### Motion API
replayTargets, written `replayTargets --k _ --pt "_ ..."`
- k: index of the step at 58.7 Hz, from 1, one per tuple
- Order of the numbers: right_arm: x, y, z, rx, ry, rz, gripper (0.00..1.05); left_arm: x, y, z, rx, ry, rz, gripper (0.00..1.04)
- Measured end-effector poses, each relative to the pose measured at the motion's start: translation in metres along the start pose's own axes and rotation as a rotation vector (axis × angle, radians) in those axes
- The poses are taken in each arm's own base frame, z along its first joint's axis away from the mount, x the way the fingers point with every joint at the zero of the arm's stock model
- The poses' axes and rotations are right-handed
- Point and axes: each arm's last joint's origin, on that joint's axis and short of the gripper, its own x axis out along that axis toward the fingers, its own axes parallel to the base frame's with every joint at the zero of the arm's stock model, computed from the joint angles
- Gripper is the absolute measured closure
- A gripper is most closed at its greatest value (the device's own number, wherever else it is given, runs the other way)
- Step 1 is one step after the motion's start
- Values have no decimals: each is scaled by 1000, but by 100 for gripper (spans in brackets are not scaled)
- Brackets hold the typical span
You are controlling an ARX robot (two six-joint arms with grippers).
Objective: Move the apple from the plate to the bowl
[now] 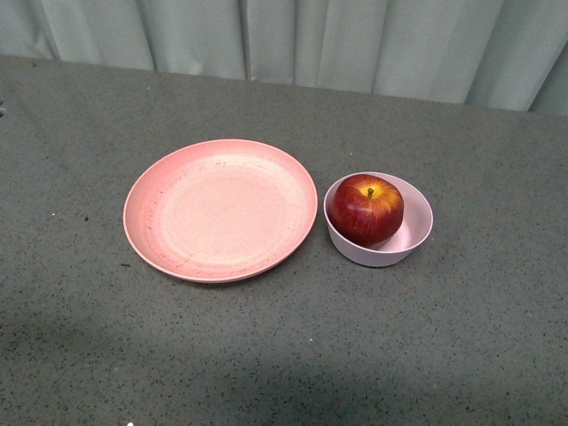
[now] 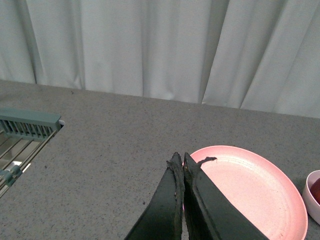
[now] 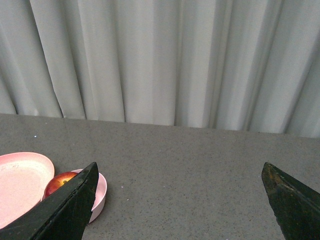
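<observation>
Resting in bowl (image 1: pixel 379 244), apple (image 1: pixel 367 209) looks delivered; plate (image 1: pixel 220 209) bare. Left gripper (image 2: pixel 182 165) pressed together, right gripper (image 3: pixel 180 175) spread. I'd hold both arms clear.

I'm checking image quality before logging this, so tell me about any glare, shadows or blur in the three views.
Front view: soft even light, a small highlight on the apple, a broad dim shadow across the near table. Left wrist view: the shut left gripper looks slightly soft up close, the plate bright. Right wrist view: the open right gripper is dark, lacking detail.
</observation>
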Motion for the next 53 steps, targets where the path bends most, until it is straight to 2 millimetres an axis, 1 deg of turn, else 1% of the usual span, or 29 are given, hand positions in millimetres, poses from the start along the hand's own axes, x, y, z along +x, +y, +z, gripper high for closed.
replayTargets --k 5,9,14,36,53 --pt "0 0 0 0 0 0 9 -5 3 0 0 0 4 101" --pt "0 0 0 0 0 0 9 -10 9 0 -1 1 -16 101" --pt "0 0 0 0 0 -1 9 -15 14 3 -1 -9 9 101" --pt "0 0 0 0 0 0 9 -34 14 10 -1 -32 3 101" --pt "0 0 0 0 0 0 9 -43 14 11 -1 -37 4 101"
